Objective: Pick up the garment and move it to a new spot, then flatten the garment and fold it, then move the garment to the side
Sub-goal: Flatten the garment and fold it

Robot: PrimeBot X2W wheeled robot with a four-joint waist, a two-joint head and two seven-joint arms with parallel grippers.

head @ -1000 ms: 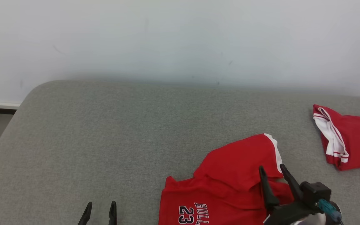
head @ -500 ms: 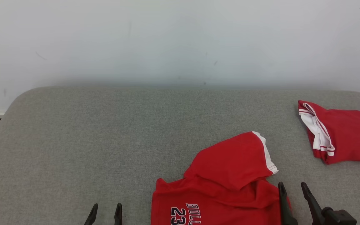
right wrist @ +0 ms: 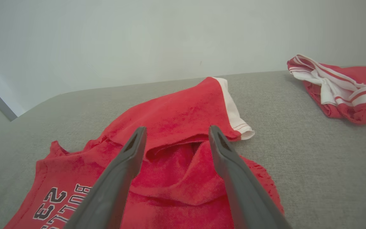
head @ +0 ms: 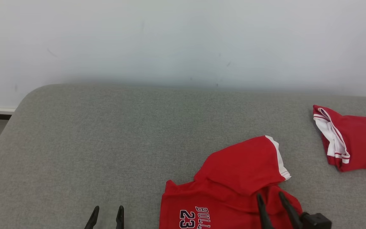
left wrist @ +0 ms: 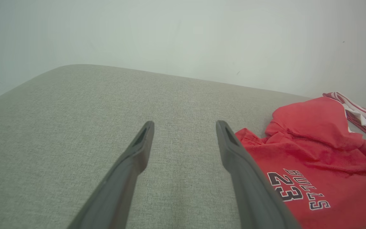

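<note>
- Garment (head: 233,171), lower centre-right: red, white-edged sleeve, dark white-outlined "BULLS 23".
- Folded cloth (head: 357,143), right edge: red, white striped band.
- Table top: grey weave.

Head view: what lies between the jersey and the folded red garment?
Just bare grey table top separates the jersey from the folded garment; the right wrist view agrees.

A: First entry, left gripper (head: 105,217)?
B: Two long jaws, dark grey, flat-sided, tapering to narrow tips; shallow recess behind each tip.
A: And the right gripper (head: 270,199)?
B: Same pattern. Black boxy housing (head: 316,220) at its base.
</note>
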